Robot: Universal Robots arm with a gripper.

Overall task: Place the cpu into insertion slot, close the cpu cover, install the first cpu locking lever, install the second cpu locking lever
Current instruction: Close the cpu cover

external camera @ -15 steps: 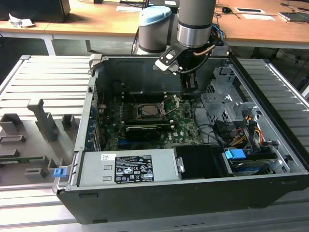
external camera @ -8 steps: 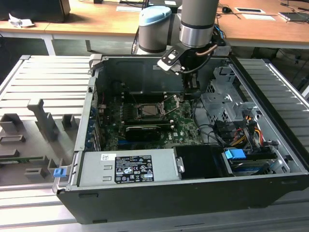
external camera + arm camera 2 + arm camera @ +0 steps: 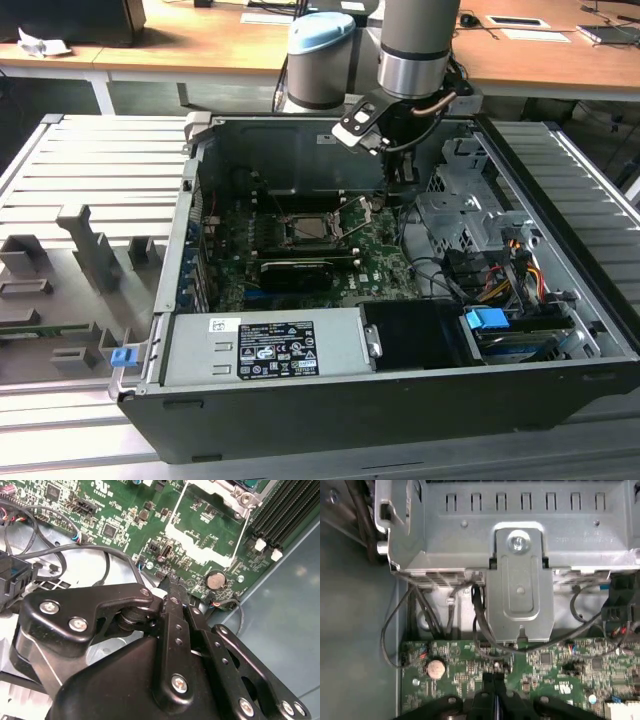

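Apparently the cpu [image 3: 308, 229] already lies in the insertion slot [image 3: 286, 232], yet the cpu cover is open. Our gripper [image 3: 172, 586], fingers pressed together on nothing, hovers over the green board [image 3: 125, 510] just beside the slot.

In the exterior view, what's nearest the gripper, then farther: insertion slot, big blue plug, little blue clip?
From the gripper:
1. insertion slot, on the green board.
2. big blue plug, exterior view's right.
3. little blue clip, exterior view's left, outside the case.
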